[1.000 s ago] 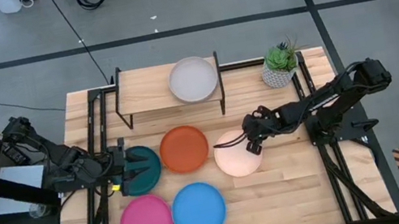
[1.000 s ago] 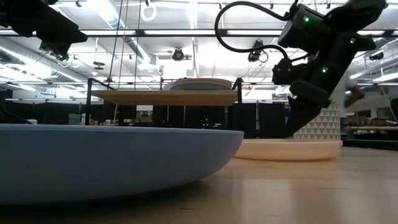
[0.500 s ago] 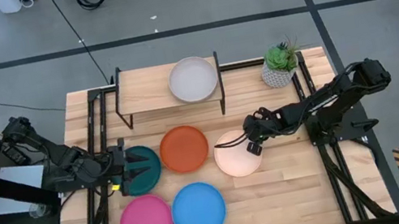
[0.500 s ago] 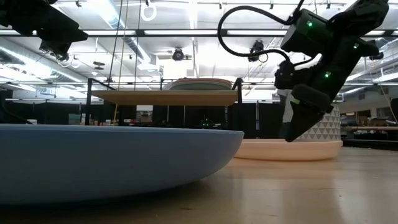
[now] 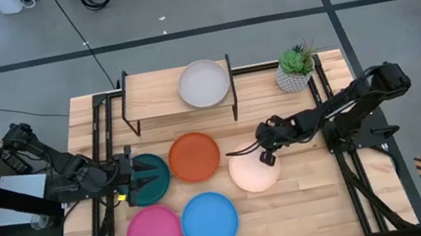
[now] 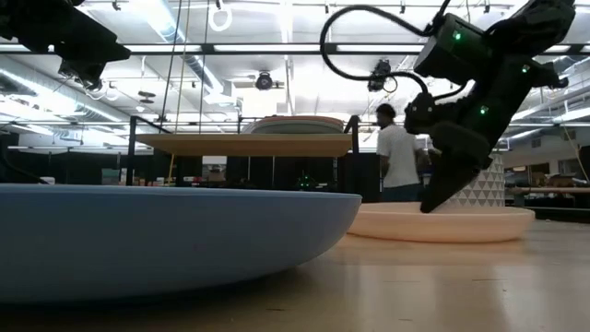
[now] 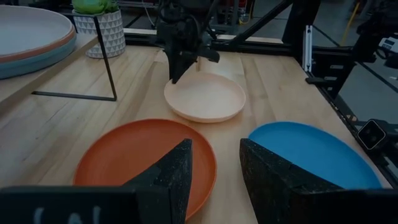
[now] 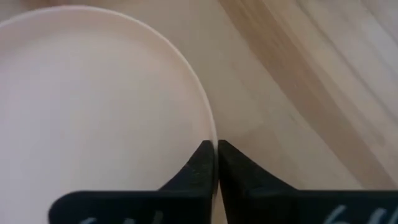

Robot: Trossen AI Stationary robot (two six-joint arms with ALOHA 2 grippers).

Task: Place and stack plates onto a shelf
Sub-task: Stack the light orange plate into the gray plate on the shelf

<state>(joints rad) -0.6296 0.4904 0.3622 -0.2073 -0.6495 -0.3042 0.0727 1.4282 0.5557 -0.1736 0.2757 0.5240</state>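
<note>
The right gripper (image 5: 264,158) is pinched closed on the cream plate's (image 5: 253,173) rim, just right of the orange plate (image 5: 195,156). Grasp made; next likely lift it toward the shelf (image 5: 154,96).

My right arm reaches in from the table's right side, elbow raised, wrist pitched down, and my right gripper (image 5: 264,153) sits low with its fingertips (image 8: 204,163) pinched almost together on the rim of the cream plate (image 5: 253,173). My left arm lies folded low along the table's left edge, and my left gripper (image 5: 137,185) points toward the middle, its two fingers (image 7: 176,177) held apart with nothing between them.
</note>
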